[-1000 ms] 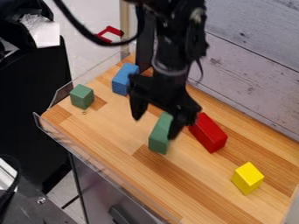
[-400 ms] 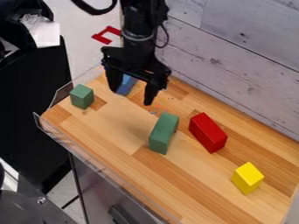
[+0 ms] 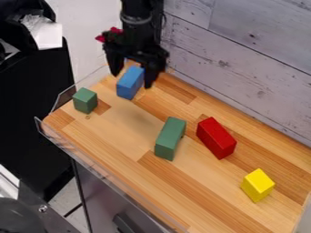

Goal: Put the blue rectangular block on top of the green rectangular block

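Plank wall (image 3: 243, 54) behind the wooden worktop (image 3: 200, 191). Robot arm (image 3: 137, 18) at the top edge, left of centre in view, over the worktop's far left part.

Gripper (image 3: 131, 80) at its lower end, pointing down, fingers spread apart, one to each side of the far part of the blue block as seen from here. Nothing clamped. Contact with the block: cannot tell.

Red block (image 3: 215, 139) lies on the wood, right of the green one, apart from it. No part in this job.

Green rectangular block (image 3: 169, 141), the target, lies lengthwise near the middle of the worktop. Blue block not on it.

Blue block (image 3: 129, 86), the one to shift, sits on the wood under the gripper, well apart from the target.

Yellow block (image 3: 258, 185) toward the near right; small green cube (image 3: 85, 100) by the left edge. Neither needed.

Progress, my reading: approach nearly made, stacking itself not begun. Left to do: lower, grip, lift, carry over to the long green one, line up, set down, let go.
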Robot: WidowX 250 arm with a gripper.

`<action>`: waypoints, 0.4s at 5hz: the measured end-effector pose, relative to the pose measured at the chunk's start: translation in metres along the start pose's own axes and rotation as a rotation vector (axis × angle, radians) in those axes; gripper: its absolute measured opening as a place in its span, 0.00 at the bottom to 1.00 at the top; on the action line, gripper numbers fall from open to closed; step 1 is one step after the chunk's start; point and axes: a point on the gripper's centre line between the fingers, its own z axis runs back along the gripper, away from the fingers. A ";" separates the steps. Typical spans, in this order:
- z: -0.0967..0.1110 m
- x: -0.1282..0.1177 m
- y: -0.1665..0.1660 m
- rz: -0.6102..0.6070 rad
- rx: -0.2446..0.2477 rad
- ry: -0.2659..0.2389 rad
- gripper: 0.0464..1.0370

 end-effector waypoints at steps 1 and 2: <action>-0.004 0.003 0.015 0.013 -0.002 0.023 0.96; -0.013 0.003 0.027 0.028 -0.011 0.059 0.96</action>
